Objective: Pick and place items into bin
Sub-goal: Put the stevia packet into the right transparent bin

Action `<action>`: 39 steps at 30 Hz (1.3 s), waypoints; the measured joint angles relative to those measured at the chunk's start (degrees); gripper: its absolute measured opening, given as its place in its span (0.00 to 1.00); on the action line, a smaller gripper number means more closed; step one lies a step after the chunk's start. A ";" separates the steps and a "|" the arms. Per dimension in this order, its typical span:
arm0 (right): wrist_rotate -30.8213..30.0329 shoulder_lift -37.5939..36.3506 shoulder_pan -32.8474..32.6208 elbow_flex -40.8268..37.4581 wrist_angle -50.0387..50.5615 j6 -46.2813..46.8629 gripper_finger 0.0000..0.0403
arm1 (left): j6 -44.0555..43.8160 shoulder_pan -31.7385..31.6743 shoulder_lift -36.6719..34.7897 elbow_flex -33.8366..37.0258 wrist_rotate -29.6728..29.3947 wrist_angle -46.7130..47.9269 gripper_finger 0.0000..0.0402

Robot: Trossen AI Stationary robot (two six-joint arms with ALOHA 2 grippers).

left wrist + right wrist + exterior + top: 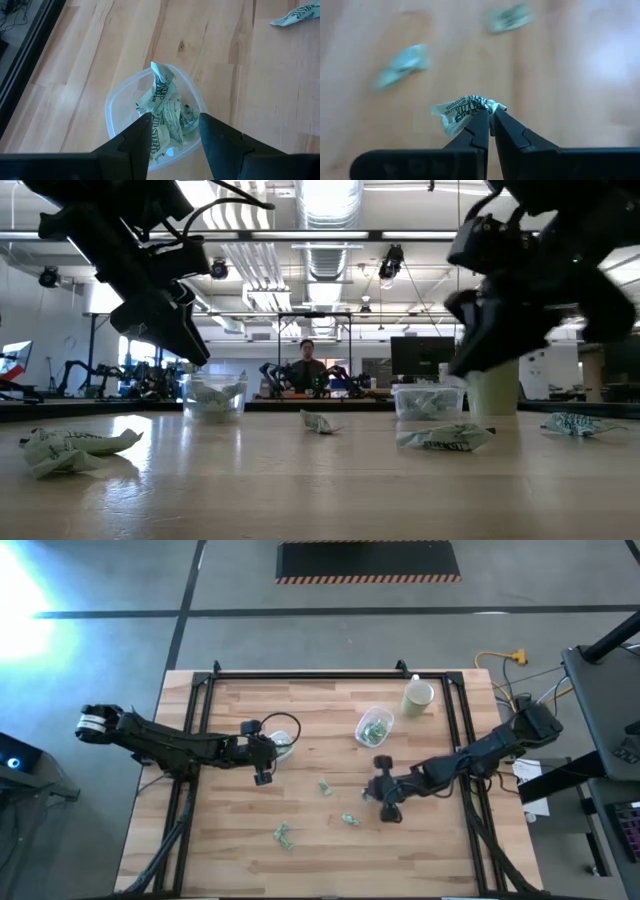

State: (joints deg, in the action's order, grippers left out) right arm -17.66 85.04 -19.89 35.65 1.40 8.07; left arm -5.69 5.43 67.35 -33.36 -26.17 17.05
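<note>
The right gripper [491, 116] is closed on a crumpled green-and-white wrapper [462, 111], pinched at the fingertips above the wood table [240, 850]; in the high view this gripper [383, 802] sits right of centre, with a loose wrapper [350, 820] just beside it, another [325, 787] near the middle and a third [283, 834] toward the front. The left gripper [174, 131] hangs with fingers apart over a clear tub [114, 102] filled with wrappers [162, 107], holding nothing; a second clear tub [374, 726] with wrappers stands farther back, near a cream cup [417, 697]. A person [306, 365] sits far behind the table.
</note>
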 joint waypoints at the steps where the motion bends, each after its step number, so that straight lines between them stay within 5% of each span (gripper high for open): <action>1: -3.57 -0.43 0.01 0.24 0.39 -1.09 0.03 | 0.00 0.00 0.00 0.00 0.00 -0.01 0.37; 8: -36.67 -2.73 1.30 0.60 3.14 -0.96 0.03 | 0.02 0.00 0.00 0.00 0.00 -0.06 0.37; 11: -44.26 -2.91 3.48 0.60 3.43 1.10 0.03 | 0.04 -0.02 0.00 0.00 0.00 -0.08 0.37; 24: -31.69 -2.65 17.09 -0.17 4.38 7.85 0.06 | 0.08 -0.02 0.00 0.00 -0.01 -0.07 0.37; 31: -28.55 -2.58 17.54 -1.34 4.39 8.08 0.20 | 0.09 -0.02 0.00 0.00 0.00 -0.08 0.37; 39: -31.76 -3.07 17.45 -1.39 4.31 6.56 0.38 | 0.09 -0.07 0.01 0.00 -0.01 -0.07 0.37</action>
State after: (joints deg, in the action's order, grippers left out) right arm -49.41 81.96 -2.45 34.26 5.72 14.63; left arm -5.61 5.37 67.36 -33.36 -26.18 16.98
